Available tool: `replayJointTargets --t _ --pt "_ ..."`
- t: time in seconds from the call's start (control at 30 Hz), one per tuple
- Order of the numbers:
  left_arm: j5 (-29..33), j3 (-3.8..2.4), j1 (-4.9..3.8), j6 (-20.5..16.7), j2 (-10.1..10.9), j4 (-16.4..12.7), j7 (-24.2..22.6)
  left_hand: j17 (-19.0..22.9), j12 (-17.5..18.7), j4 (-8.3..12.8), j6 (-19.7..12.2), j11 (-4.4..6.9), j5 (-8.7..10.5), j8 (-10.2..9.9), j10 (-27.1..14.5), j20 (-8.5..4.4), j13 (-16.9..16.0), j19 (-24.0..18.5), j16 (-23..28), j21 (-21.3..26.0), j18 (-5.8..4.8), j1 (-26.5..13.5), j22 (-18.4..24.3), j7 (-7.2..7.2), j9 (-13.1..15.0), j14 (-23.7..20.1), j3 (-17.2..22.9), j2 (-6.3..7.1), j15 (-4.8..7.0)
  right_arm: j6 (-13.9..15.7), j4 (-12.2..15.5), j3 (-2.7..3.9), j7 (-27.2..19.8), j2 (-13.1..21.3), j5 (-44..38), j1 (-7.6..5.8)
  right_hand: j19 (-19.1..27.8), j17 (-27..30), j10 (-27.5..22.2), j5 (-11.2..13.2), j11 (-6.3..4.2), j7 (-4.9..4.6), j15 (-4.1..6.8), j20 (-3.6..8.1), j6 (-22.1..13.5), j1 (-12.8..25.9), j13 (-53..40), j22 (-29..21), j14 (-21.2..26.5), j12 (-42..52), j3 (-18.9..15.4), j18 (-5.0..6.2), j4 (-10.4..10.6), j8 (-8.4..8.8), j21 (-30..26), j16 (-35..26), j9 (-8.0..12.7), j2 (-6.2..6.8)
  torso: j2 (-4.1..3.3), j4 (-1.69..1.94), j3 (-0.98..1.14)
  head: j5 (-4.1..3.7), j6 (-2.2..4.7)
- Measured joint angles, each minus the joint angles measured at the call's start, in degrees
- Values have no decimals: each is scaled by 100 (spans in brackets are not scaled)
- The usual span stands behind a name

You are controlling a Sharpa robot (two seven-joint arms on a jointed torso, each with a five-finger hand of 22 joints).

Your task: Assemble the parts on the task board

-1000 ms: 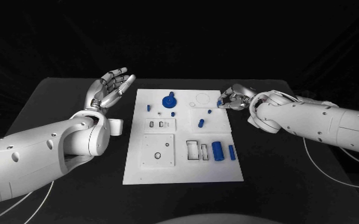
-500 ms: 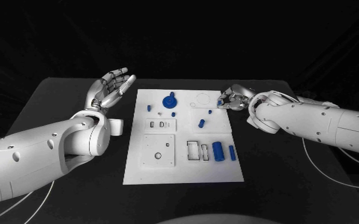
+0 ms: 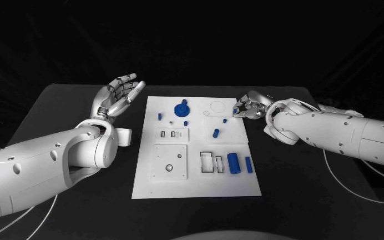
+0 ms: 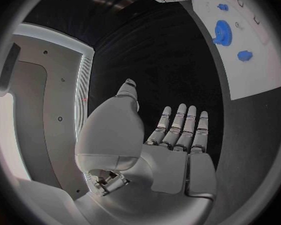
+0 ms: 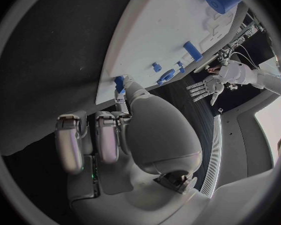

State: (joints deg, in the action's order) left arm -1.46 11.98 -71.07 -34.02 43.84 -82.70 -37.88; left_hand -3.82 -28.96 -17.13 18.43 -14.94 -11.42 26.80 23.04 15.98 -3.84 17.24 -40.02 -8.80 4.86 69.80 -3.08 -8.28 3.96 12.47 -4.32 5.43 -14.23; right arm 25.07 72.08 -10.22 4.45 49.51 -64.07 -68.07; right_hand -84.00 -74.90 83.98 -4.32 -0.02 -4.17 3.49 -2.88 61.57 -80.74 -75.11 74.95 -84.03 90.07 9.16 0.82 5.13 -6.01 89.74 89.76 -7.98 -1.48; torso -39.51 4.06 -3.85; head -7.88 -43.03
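— Big to small: what's laid out?

— Black table (image 3: 72,98), white board (image 3: 197,184) in the middle, blue parts on it: a gear (image 3: 181,108) at the far end, a cylinder (image 3: 233,162) near the front.

— And the robot hands?

— Left robot hand (image 3: 119,95) hangs off the board's left edge, fingers spread, holding nothing. Right robot hand (image 3: 248,107) sits at the far right corner, pinching a small blue part (image 3: 235,110).

— So which acts?

— I'd say the right; the board lies just to its left, the round seat (image 3: 217,106) close beside it.
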Motion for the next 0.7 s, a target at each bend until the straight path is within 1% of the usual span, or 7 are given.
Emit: replayJointTargets --t 0.17,0.2,0.23,0.3,0.47,0.57,0.7 --pt "0 0 0 0 -3 8 1 0 0 0 0 0 0 0 0 0 0 0 0 0 1 0 0 0 -1 0 0 0 0 210 201 -3 -49 78 46 0 0 0 -1 -46 1 0 -13 0 0 -38 -1 0 13 1 26 0 -26 0 0 0 -6 -8 4 2 0 34 16" --pt "0 0 0 0 -3 13 1 0 0 0 0 0 0 0 0 0 0 0 0 0 1 0 0 0 -5 0 0 0 0 277 277 -5 -69 103 74 -13 0 0 5 -61 18 -9 -25 0 10 -39 1 0 20 1 26 0 -26 0 0 0 -6 -8 5 1 2 41 19" --pt "0 1 0 0 -5 18 1 0 0 0 0 0 0 0 0 0 0 0 0 0 0 0 0 0 -5 0 0 0 0 329 341 -7 -85 123 98 -31 -3 0 0 -96 61 -42 -44 -3 43 -92 6 0 1 13 11 0 -41 3 0 0 -6 -28 7 -1 3 48 23" --pt "-1 1 0 0 -13 35 1 0 0 0 0 0 0 0 0 0 0 0 0 0 1 0 0 0 -5 0 0 0 0 425 473 -8 -120 156 151 -93 -1 0 0 -135 61 -43 -44 -43 44 -98 7 -1 1 14 3 -1 -48 6 0 0 -6 -22 8 -1 3 54 27" --pt "-1 1 0 0 -50 82 2 0 0 0 0 0 0 0 0 0 0 0 0 0 1 0 0 0 -5 0 0 0 0 611 843 6 -201 186 286 -337 0 0 0 -137 61 -52 -44 -44 53 -112 6 -1 1 15 19 -1 -64 14 0 0 -3 -9 8 0 1 72 33" --pt "-1 2 0 0 -70 93 2 0 0 0 0 0 0 0 0 3 0 -4 0 0 1 0 0 0 -5 0 0 0 0 675 998 7 -227 166 336 -403 0 -5 -3 -161 97 -52 -64 -44 53 -149 6 -1 21 22 19 0 -64 34 0 0 8 -17 8 0 -1 86 34" --pt "-1 2 0 2 -93 106 2 0 0 0 0 0 0 0 0 21 0 -21 0 0 0 0 0 0 -5 0 0 0 0 703 1246 4 -221 114 391 -444 0 -4 -3 -164 97 -53 -84 -44 54 -156 4 -2 1 23 19 0 -64 53 0 0 13 -26 3 7 -4 92 40"
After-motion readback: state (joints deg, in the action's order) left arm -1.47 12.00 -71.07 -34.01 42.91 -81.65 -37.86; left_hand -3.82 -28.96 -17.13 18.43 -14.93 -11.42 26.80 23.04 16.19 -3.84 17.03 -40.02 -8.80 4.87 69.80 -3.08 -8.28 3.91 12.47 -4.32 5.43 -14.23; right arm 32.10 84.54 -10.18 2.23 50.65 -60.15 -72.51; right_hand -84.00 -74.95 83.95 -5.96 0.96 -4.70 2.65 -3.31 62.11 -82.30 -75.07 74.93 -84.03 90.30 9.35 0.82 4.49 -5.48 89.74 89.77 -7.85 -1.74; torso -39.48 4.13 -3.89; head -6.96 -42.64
